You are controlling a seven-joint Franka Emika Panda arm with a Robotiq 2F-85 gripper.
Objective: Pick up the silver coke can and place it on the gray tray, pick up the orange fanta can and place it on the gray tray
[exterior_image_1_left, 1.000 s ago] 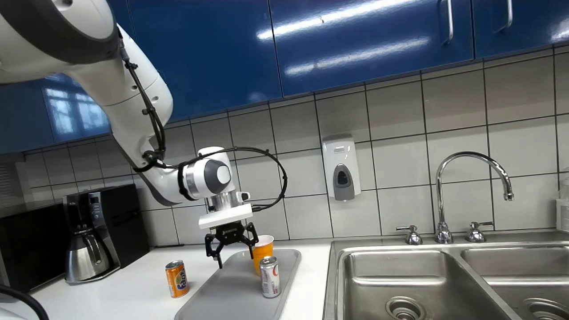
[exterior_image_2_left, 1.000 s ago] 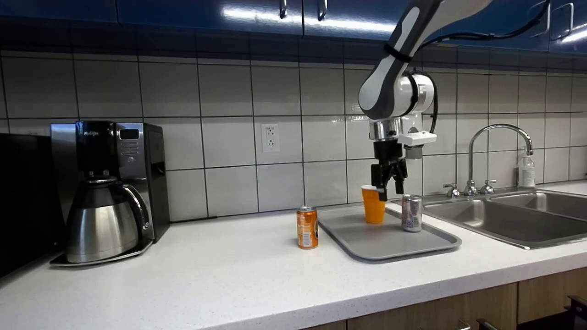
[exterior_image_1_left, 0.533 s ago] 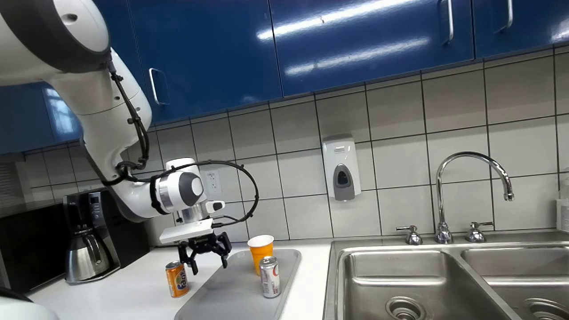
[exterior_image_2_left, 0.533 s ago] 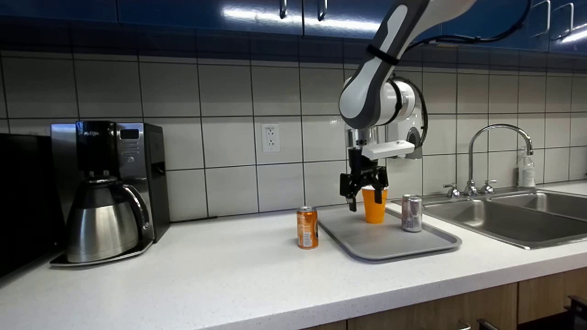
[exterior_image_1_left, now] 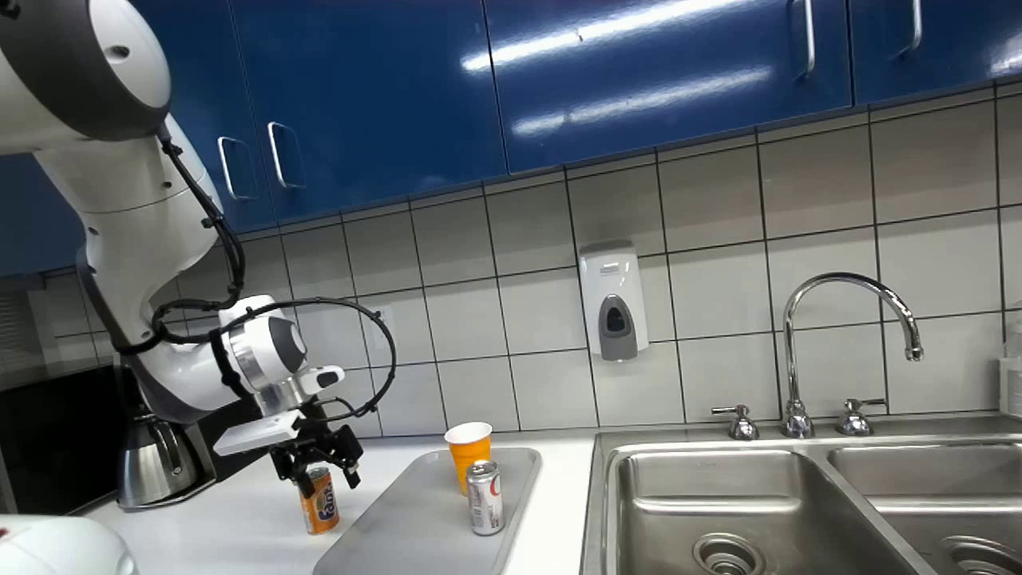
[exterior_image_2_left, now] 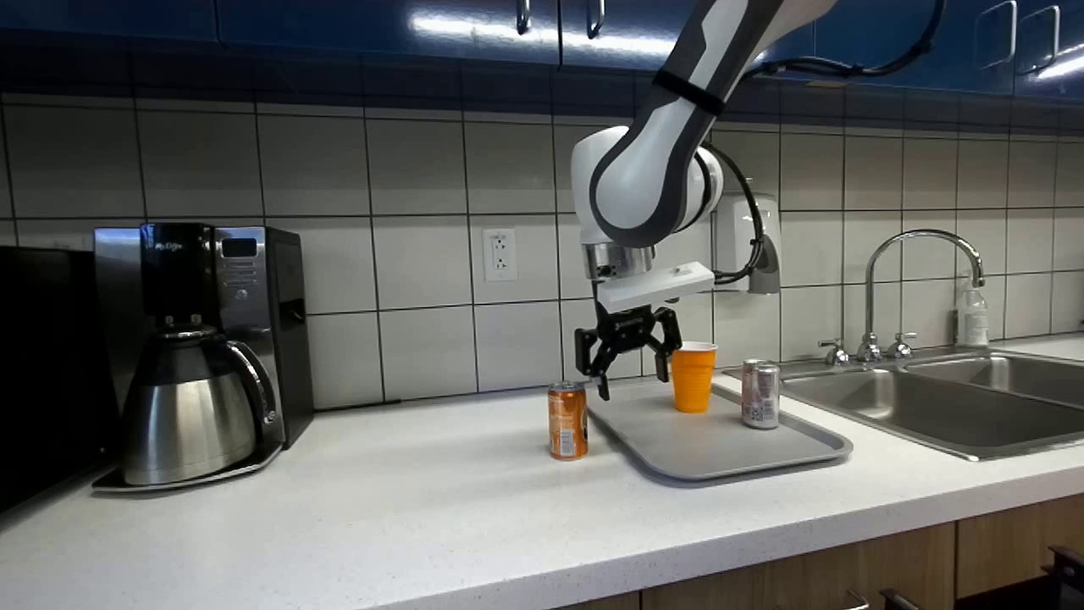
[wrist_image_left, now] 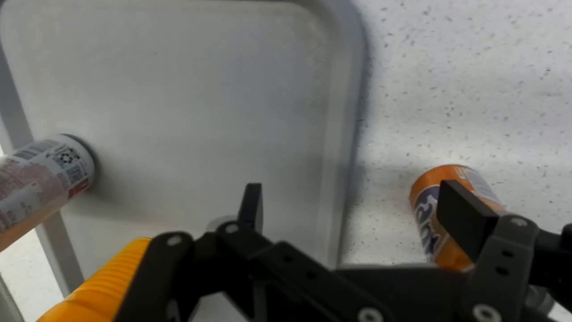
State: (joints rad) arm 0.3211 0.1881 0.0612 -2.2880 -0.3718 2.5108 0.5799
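One orange fanta can (exterior_image_2_left: 567,424) seems left to be moved — upright on the desk (exterior_image_2_left: 381,517), just beside the gray tray (exterior_image_2_left: 720,456). The gripper (exterior_image_2_left: 633,387) is spread wide, nothing held; it should be shifted away from the tray, centred over the can and lowered straight.

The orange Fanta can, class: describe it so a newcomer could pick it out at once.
Find the large gray tray on the white counter beside the sink. Just off the tray's edge facing the coffee maker, an orange can stands upright on the counter. Its Fanta lettering and metal top set it apart from the open orange cup on the tray, its color from the silver can.
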